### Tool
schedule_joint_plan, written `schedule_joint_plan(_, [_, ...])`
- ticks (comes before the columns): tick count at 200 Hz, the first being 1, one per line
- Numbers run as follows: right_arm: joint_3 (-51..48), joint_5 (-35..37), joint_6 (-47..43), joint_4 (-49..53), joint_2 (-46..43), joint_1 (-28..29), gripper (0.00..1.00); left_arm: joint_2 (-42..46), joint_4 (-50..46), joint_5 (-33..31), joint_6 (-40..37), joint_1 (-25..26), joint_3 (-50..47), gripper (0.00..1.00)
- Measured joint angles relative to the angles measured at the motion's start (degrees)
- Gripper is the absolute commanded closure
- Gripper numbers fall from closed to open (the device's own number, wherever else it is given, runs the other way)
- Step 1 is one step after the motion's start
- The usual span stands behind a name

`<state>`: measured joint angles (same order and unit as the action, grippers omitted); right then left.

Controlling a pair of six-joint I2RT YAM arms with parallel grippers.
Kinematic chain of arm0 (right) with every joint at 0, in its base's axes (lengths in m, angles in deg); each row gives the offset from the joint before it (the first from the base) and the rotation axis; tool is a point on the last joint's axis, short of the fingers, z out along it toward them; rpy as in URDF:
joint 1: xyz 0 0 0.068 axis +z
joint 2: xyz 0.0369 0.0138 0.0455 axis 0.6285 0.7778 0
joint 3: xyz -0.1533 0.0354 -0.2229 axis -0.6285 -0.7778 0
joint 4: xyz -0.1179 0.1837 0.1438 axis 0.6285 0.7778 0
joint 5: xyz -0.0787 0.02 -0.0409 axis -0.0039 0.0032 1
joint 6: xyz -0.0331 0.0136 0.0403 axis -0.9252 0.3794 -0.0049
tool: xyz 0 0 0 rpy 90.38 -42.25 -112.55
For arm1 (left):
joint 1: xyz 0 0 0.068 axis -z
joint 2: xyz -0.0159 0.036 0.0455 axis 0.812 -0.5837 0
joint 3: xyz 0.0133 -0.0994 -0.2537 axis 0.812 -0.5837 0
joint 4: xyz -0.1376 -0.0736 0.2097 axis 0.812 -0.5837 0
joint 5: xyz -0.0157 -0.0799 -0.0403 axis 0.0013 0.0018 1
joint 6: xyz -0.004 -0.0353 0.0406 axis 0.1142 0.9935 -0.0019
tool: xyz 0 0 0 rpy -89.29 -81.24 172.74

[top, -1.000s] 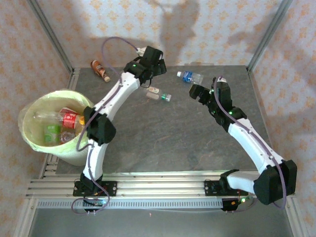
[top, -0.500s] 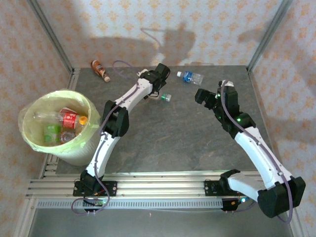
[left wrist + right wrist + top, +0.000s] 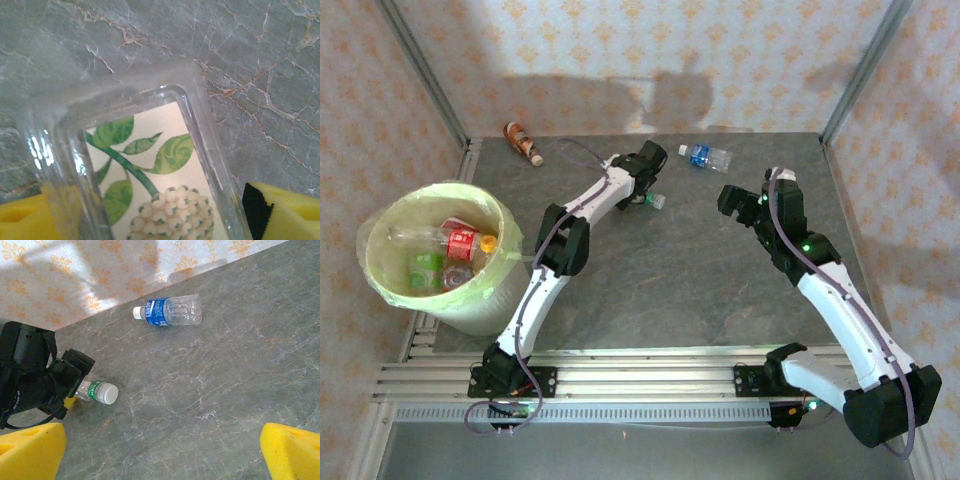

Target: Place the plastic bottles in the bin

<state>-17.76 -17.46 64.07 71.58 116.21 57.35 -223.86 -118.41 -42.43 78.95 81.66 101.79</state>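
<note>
Grey table (image 3: 700, 290), blue-label bottle (image 3: 705, 156), orange bottle (image 3: 523, 142)

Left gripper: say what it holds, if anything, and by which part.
The left gripper has its yellow fingers either side of the leaf-label bottle, at its labelled body, on the table; whether they have clamped it cannot be told.

- table (image 3: 680, 280): grey-green stone-look slab, veined with pale and rusty cracks, matt with a faint sheen.
- bottle (image 3: 65, 125), lower middle of the left wrist view: clear glossy plastic, ridged, with bright glints; its label (image 3: 150, 190) is flat and cream, printed with green leaves.
- blue-labelled bottle (image 3: 170, 311), upper middle of the right wrist view: clear ribbed plastic, shiny film label, smooth white cap.
- pads (image 3: 292, 452), lower corners there: yellow, foam-like, matt.
- bin (image 3: 470, 312), left of the top view: smooth pale yellow-green plastic; liner (image 3: 430, 192) is thin translucent film.
- rails (image 3: 620, 375), bottom: bare grooved metal.
</note>
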Motion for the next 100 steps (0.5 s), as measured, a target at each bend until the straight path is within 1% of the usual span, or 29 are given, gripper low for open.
schedule_joint_plan(24, [-0.7,-0.02,0.02,-0.09,0.04,0.0,0.0,0.55,1.53,0.42,-1.68,0.0,-1.36,0.37])
schedule_joint_plan(47, [-1.33,-0.31,0.07,-0.76,0.46,0.0,0.0,4.15,4.46,0.92,-3.82,0.0,-7.19,0.46])
schedule_joint_plan(62, [-1.44,-0.72,0.31,-1.57,1.44,0.0,0.0,6.97,6.03,1.31,-6.21,0.0,-11.85,0.49])
schedule_joint_plan(80, [-1.49,-1.84,0.66,-2.64,2.84,0.0,0.0,10.51,8.04,1.68,-9.07,0.0,-16.96,0.5])
schedule_joint_plan(100, [-2.78,-6.23,0.66,-6.14,3.43,0.0,0.0,15.61,11.02,2.19,-12.33,0.02,-23.06,0.51])
